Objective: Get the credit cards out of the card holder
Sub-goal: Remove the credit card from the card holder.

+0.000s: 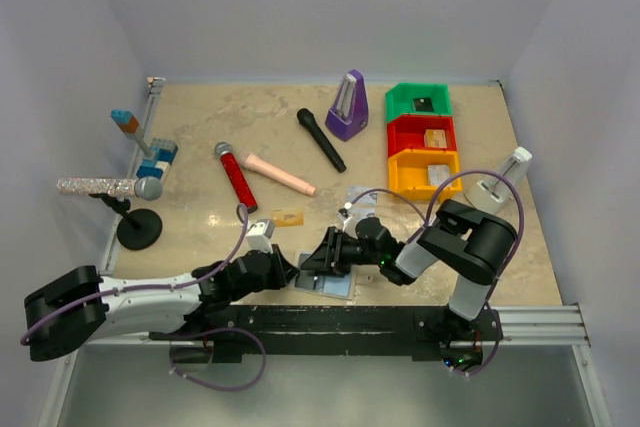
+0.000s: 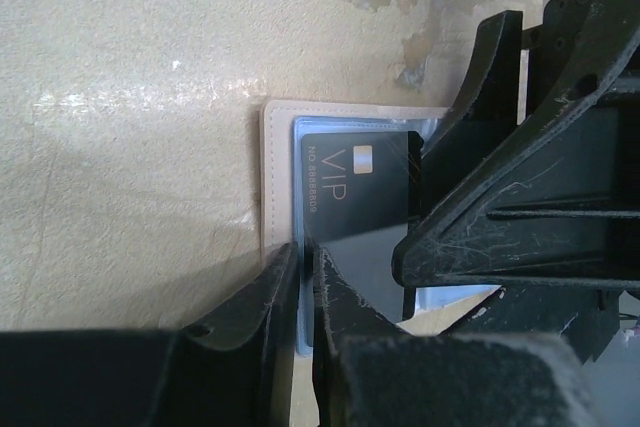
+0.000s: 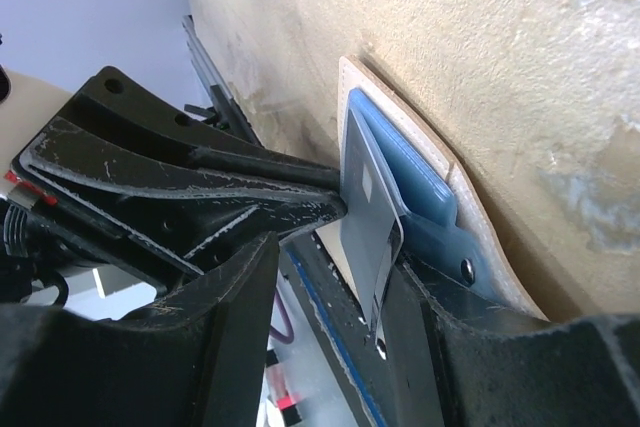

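The card holder (image 1: 338, 287) lies open on the table near the front edge, with light blue panels and tan edging (image 2: 272, 177). A dark VIP card (image 2: 355, 192) sits partly out of its pocket. My left gripper (image 2: 305, 252) is shut on the holder's blue inner edge; it shows in the top view (image 1: 290, 269) too. My right gripper (image 3: 330, 267) is open around the raised card (image 3: 368, 207), which leans against its right finger (image 3: 450, 347); it meets the holder from the right (image 1: 322, 257). An orange-tan card (image 1: 288, 217) and pale cards (image 1: 362, 194) lie on the table.
Green (image 1: 420, 102), red (image 1: 424, 135) and yellow (image 1: 425, 172) bins stand at the back right. A purple metronome (image 1: 348, 105), black microphone (image 1: 320, 139), red microphone (image 1: 236, 175) and pink cylinder (image 1: 278, 173) lie mid-table. A silver microphone on a stand (image 1: 140, 229) is at left.
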`<action>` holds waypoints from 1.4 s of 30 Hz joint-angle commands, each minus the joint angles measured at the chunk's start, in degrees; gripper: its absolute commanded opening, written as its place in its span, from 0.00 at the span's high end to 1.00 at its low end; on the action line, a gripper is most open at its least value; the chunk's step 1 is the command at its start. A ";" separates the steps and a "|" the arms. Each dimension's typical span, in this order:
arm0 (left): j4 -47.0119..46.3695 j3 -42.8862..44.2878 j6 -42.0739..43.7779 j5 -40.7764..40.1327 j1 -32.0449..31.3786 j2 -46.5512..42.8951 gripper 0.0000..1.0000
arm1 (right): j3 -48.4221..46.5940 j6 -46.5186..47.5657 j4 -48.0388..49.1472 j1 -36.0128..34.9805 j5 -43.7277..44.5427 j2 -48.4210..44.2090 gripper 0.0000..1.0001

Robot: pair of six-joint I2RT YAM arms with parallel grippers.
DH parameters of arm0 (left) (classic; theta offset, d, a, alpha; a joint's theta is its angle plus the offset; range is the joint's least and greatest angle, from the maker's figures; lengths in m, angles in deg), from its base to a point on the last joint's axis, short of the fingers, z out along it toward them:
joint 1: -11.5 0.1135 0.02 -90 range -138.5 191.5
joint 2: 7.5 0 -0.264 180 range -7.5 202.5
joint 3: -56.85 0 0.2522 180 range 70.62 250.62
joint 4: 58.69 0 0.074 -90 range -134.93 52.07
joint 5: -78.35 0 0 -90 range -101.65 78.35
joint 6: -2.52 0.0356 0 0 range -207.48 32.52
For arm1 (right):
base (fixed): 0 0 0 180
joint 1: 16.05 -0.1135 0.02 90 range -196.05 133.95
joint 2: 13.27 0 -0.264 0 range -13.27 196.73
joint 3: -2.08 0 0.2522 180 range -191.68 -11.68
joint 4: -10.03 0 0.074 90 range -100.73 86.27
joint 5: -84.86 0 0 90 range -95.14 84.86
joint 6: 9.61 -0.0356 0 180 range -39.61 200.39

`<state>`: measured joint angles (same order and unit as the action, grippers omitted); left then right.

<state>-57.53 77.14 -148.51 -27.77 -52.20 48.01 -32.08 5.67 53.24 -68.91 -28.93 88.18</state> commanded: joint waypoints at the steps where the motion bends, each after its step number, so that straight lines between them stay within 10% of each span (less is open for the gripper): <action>1: -0.41 -1.51 -1.19 4.96 -1.42 1.36 0.84 | -2.01 -0.08 2.18 -0.31 -0.38 0.86 0.52; 42: 2.67 -3.54 -5.59 0.74 -1.42 3.03 1.00 | 4.23 4.58 -9.07 1.71 -0.47 -11.89 0.62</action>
<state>-59.74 76.05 -153.56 -27.33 -52.95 49.30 -28.91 9.50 42.88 -67.71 -29.15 77.42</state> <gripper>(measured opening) 0.013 0.393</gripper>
